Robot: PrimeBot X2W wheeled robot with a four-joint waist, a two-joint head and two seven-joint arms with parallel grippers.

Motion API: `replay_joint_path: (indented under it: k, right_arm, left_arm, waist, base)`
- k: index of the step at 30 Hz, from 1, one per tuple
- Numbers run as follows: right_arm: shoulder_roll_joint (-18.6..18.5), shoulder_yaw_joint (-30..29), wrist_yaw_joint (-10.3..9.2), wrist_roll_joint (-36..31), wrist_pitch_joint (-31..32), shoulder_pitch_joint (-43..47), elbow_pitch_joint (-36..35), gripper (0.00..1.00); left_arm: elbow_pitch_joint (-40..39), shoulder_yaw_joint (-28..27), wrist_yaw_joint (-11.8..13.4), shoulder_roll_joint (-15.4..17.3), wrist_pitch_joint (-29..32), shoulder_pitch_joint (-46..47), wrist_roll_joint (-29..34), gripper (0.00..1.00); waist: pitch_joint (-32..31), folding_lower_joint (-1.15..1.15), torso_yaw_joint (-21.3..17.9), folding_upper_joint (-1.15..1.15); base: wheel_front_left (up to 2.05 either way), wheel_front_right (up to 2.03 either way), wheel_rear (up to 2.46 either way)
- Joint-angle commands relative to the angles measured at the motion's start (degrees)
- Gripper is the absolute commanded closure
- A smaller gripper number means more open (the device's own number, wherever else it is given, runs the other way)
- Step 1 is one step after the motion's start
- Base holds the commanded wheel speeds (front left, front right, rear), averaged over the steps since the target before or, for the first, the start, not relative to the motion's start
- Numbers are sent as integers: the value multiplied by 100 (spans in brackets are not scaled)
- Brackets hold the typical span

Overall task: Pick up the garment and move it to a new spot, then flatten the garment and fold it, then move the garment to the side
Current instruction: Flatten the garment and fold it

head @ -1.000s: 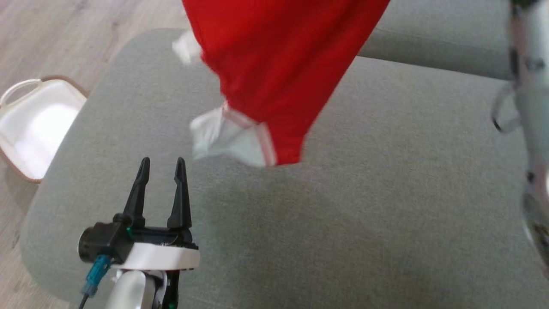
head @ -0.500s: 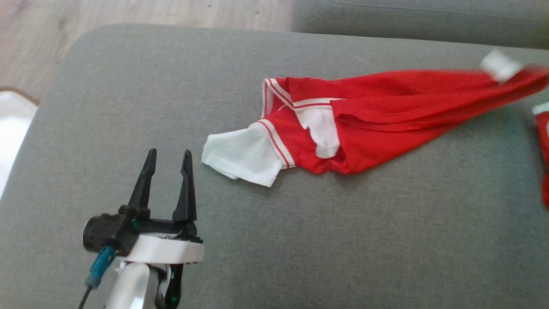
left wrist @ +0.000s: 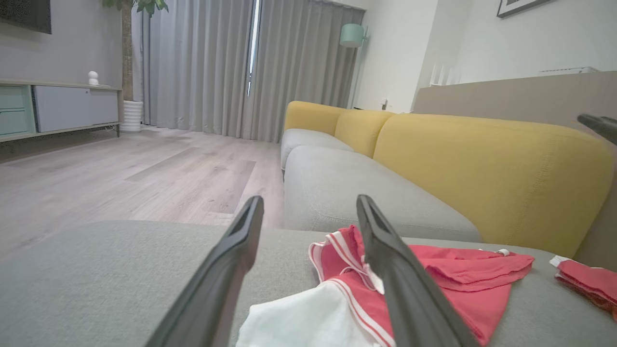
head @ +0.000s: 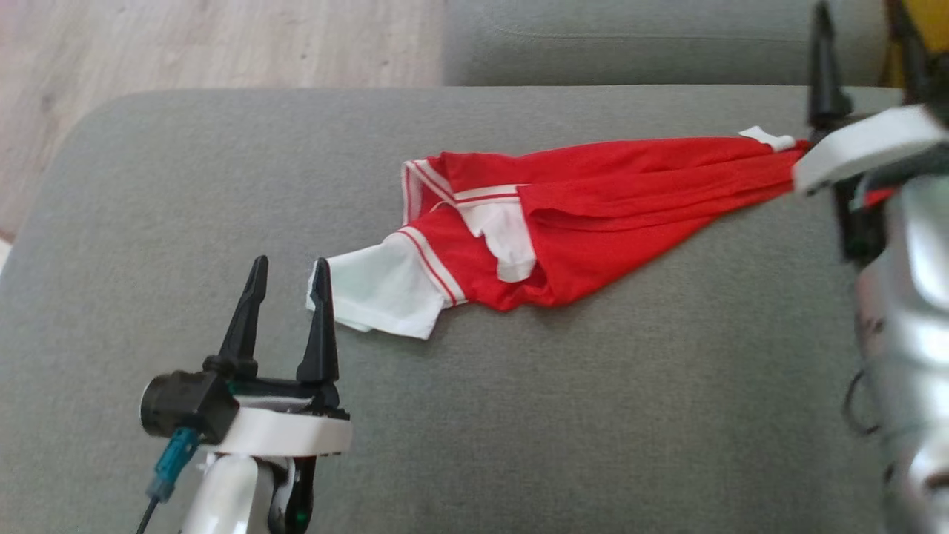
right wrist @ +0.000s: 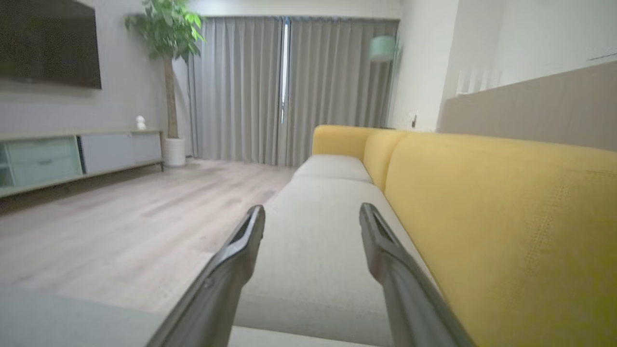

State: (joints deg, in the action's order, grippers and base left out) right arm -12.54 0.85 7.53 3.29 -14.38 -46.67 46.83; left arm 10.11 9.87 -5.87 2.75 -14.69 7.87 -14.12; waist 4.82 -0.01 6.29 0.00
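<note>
Your jaws stand spread on both arms, the left gripper (head: 289, 268) and right gripper (head: 864, 70) holding nothing. The red garment (head: 593, 215) lies bunched on the grey sofa cushion (head: 519, 415), stretched between them, its white sleeve (head: 378, 293) just beside the left fingers.

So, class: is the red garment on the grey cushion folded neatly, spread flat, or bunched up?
Bunched up. The garment lies in a creased strip on the cushion, one white sleeve sticking out.

Grey sofa (right wrist: 318, 241) w/ yellow back, wood floor (right wrist: 120, 226), grey curtains (right wrist: 241, 86).
</note>
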Motion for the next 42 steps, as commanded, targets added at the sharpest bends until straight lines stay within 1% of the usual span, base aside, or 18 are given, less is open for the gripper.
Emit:
replay_joint_path:
  k: [1,5,9,13,17,21,26,31,35,39,42]
  right_arm:
    - [163,79,-4,122,-59,428,-693,0]
    - [487,188,-4,77,-61,1470,-2021,0]
    - [716,242,-4,-133,-61,2431,-2983,0]
    - [893,255,-4,-162,-61,3230,-3572,0]
    - [953,281,-4,-158,-62,3660,-3804,0]
    - [963,290,-4,-180,-62,3697,-3862,0]
    - [964,362,-4,-362,-52,3565,-3782,0]
    - [965,548,-4,-694,175,3177,-3522,0]
    - [890,779,-4,-902,462,2765,-3133,0]
    - [753,1032,-4,-983,699,2337,-2539,0]
    - [631,1100,-4,-1057,812,2024,-2054,0]
  left_arm:
    - [-241,-178,40,13,-30,146,20,0]
    - [-293,-222,66,13,-30,92,9,0]
    - [-233,-203,48,13,-30,81,-5,0]
    - [-226,-184,43,13,-30,79,-107,0]
    - [-172,-149,35,13,-30,71,-95,0]
    - [-186,-93,23,13,-30,101,-101,0]
    - [-199,-25,9,13,-30,189,-128,0]
    - [-181,99,24,13,-30,265,-185,0]
    - [-156,185,42,13,-30,346,-246,0]
    - [-143,277,67,13,-30,423,-334,0]
    - [-131,379,76,13,-30,486,-397,0]
  waist:
    - [-38,1,-111,0]
    - [-21,1,-240,0]
    - [19,1,-324,0]
    - [44,1,-386,0]
    - [74,1,-436,0]
    - [119,1,-414,0]
    - [215,1,-268,0]
    - [401,1,23,0]
    - [558,1,306,0]
    - [702,1,576,0]
    - [802,1,772,0]
  base:
    - [0,0,0]
    - [0,0,0]
    - [0,0,0]
    - [0,0,0]
    - [0,0,0]
    - [0,0,0]
    - [0,0,0]
    - [0,0,0]
    - [0,0,0]
    - [0,0,0]
    - [0,0,0]
